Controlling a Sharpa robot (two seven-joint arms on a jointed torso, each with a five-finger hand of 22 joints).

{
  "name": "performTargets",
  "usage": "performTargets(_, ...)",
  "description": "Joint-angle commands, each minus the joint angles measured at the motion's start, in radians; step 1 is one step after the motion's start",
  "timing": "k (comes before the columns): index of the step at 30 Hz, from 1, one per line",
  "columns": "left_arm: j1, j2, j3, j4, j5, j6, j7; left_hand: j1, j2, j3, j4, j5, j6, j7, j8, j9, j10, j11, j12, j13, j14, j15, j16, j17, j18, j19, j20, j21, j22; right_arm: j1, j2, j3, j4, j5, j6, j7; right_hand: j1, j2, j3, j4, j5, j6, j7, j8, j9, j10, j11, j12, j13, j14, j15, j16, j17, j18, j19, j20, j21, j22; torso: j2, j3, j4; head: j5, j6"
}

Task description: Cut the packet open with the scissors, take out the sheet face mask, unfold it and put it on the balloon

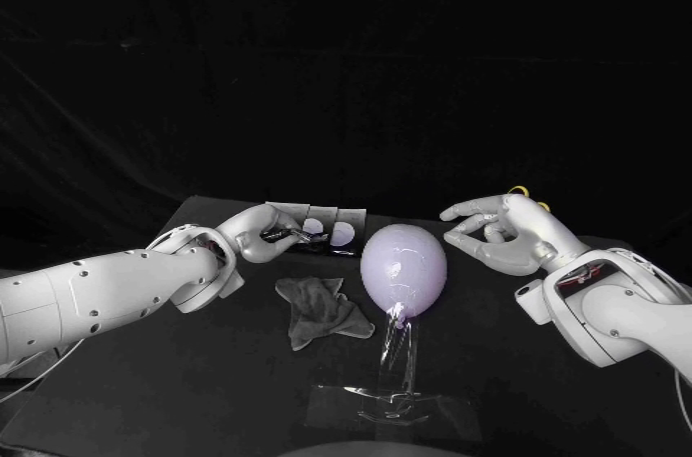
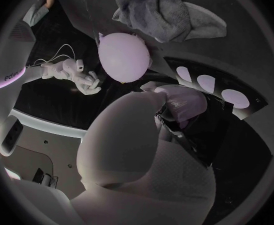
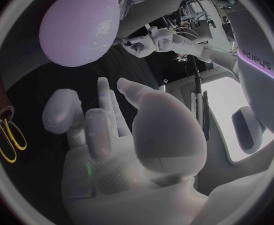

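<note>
Tabletop [image 1: 173,377]: packet [image 1: 335,225] in left robot hand [image 1: 260,233]

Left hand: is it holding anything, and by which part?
The left hand appears to pinch the packet by the edge nearest it; its fingers partly hide the grip.

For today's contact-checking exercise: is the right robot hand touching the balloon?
Apart. The head view shows a strip of bare black table between the right robot hand and the balloon.

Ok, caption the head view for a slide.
Left hand pinching the packet, right hand open near the scissors, balloon between them.
</note>
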Motion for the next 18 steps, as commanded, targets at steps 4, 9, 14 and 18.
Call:
performTargets(4,0.027,0.005,0.003,0.043,0.351,0.050,0.108,-0.009,-0.001,0.010,-0.003,-0.001,0.006,0.003,0.007,0.002,0.008,0.001,-0.004,-0.001,0.007,-0.002,-0.001,-0.002,0.007,0.007,0.001,0.005,-0.001,0.008,0.004,0.003,-0.016,-0.002,0.004,0.014,0.017,0.005,0.009,0.005,0.006,0.010,0.003,-0.002,0.001,0.009,-0.001,-0.004,0.002,0.032,0.001,0.004,0.003,0.006,-0.003,-0.004,0.009,0.126,0.001,-0.0014,-0.0015,-0.011,0.032)
performTargets(9,0.033,0.026,0.003,0.075,0.644,0.138,0.148,-0.013,-0.001,0.020,-0.011,-0.001,0.001,0.006,0.008,0.005,0.005,0.003,-0.006,-0.002,0.004,0.000,-0.006,-0.004,0.001,0.013,0.004,0.008,-0.001,0.040,0.018,0.005,-0.041,0.002,0.036,-0.004,0.024,0.010,0.013,0.008,0.006,0.028,-0.002,0.008,0.006,0.016,-0.005,-0.004,0.005,0.035,-0.002,0.008,0.016,0.004,0.001,-0.006,0.020,0.130,0.000,-0.0022,-0.0011,-0.024,0.061)
performTargets(14,0.036,0.055,0.003,0.099,0.854,0.231,0.184,-0.018,-0.002,0.024,-0.016,-0.001,-0.005,0.009,0.007,0.006,0.000,0.006,-0.007,-0.002,0.002,0.002,-0.010,-0.006,-0.004,0.016,0.004,0.009,-0.002,0.085,0.050,0.006,-0.085,0.017,0.102,-0.042,0.024,0.011,0.010,0.015,0.000,0.057,-0.012,0.023,0.013,0.031,-0.013,0.001,0.014,0.044,-0.009,0.021,0.054,-0.001,0.012,-0.011,0.055,0.141,0.000,-0.0018,0.0001,-0.037,0.077)
performTargets(18,0.044,0.071,0.004,0.112,0.936,0.282,0.198,-0.022,-0.001,0.024,-0.018,-0.001,-0.007,0.010,0.007,0.007,-0.001,0.007,-0.007,-0.002,0.002,0.003,-0.011,-0.007,-0.005,0.018,0.004,0.010,-0.002,0.114,0.083,0.008,-0.115,0.022,0.144,-0.062,0.034,0.015,0.001,0.012,-0.003,0.085,-0.030,0.040,0.021,0.090,-0.033,0.039,0.047,0.046,-0.024,0.024,0.058,-0.003,0.018,-0.022,0.073,0.147,0.001,0.0000,-0.0008,-0.046,0.090)
